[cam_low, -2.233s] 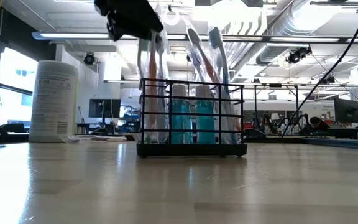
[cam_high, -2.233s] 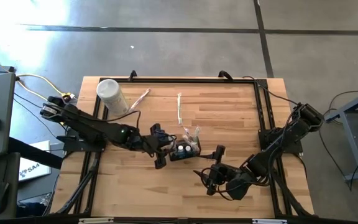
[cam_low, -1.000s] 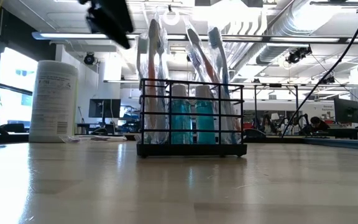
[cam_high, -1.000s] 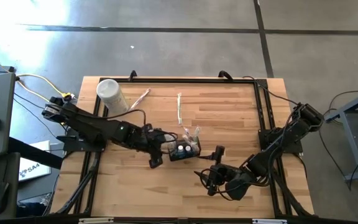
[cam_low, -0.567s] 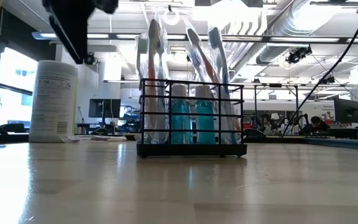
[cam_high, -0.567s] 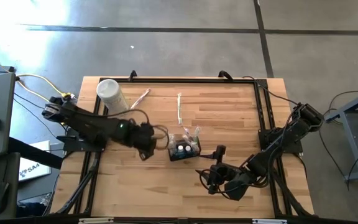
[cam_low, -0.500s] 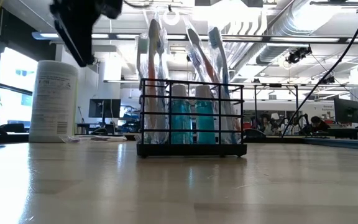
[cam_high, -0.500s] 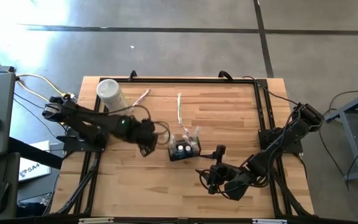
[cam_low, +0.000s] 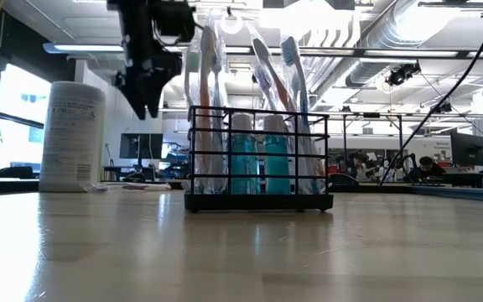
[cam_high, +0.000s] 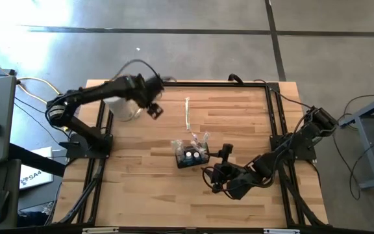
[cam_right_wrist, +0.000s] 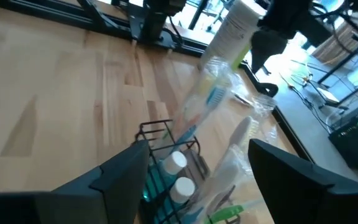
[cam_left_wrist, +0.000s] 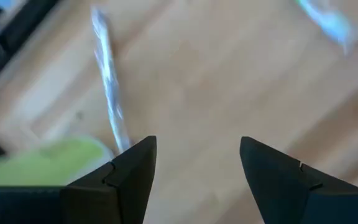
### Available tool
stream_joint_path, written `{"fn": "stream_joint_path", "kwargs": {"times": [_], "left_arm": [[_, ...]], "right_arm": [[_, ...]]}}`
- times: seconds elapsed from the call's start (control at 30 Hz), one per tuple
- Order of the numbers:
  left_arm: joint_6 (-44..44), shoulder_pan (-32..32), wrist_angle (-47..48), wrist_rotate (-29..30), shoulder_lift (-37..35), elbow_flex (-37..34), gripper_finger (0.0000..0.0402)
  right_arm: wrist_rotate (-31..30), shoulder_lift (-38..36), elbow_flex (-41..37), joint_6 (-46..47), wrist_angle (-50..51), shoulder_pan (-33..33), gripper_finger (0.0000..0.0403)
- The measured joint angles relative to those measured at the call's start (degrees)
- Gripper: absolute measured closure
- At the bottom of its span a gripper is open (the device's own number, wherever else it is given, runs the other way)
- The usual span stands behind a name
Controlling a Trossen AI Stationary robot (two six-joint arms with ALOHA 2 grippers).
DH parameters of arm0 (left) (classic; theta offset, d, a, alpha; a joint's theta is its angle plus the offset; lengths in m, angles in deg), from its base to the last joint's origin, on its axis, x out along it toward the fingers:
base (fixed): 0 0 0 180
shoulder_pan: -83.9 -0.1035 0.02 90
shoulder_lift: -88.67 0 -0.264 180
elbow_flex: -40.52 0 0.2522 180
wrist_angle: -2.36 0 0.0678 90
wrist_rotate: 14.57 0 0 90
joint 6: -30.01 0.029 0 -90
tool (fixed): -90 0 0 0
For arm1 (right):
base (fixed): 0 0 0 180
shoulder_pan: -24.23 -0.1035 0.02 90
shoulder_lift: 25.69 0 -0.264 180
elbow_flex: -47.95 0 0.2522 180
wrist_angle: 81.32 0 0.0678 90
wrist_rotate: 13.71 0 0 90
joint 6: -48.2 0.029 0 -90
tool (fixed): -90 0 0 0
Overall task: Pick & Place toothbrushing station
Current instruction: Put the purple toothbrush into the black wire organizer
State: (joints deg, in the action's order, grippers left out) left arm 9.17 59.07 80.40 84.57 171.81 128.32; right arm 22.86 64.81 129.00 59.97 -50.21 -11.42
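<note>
Two wrapped toothbrushes lie loose on the far half of the table (cam_high: 141,188): one wrapped toothbrush (cam_high: 187,116) near the middle of the far edge, and another, which we see in the left wrist and low views, close below the left gripper (cam_high: 154,109). That gripper hangs above the far left part of the table, just beside the white canister (cam_high: 123,107), its jaws parted and nothing between them. We judge it is lining up on the nearer loose brush. The toothbrushing station (cam_high: 191,155), a small black wire holder, stands near the table's centre, already stocked with upright wrapped brushes and two teal tubes (cam_low: 258,164). The right gripper (cam_high: 214,175) waits raised on the near side, just beside the station, jaws wide and empty. Risks as we read them: the wrapper looks slick and flat on the wood, so a shallow pinch could slide off or catch only the film; the canister stands close enough that a sideways approach might knock it; and the station is light and crowded, so pushing another brush in could tip it or snag the brushes already standing. The right arm sits close to that drop path.
</note>
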Motion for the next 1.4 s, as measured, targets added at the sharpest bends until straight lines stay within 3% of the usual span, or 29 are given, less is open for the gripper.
{"fn": "stream_joint_path", "kwargs": {"times": [0.17,0.33,0.57,0.83,0.93,1.4], "left_arm": [[6.86,-8.94,-5.80,-2.81,2.09,0.00,0.0174],[10.79,-13.11,-8.61,-2.83,7.31,0.02,0.0175],[14.83,-16.61,-10.24,-4.80,15.33,0.14,0.0175],[15.19,-18.88,-10.49,-3.12,20.96,2.09,0.0175],[16.44,-18.80,-10.55,-0.91,22.07,2.20,0.0175],[16.15,-21.74,-5.62,-1.52,28.35,2.01,0.0175]], "right_arm": [[1.74,0.00,0.00,-0.02,0.81,1.97,0.0133],[2.82,0.00,0.00,-0.02,2.20,4.40,0.0133],[5.33,0.00,0.00,0.51,2.62,7.77,0.0133],[10.33,0.00,0.00,0.66,2.60,10.03,0.0133],[10.36,0.00,0.00,0.66,2.62,10.38,0.0133],[10.39,0.00,0.00,0.47,3.35,10.33,0.0133]]}}
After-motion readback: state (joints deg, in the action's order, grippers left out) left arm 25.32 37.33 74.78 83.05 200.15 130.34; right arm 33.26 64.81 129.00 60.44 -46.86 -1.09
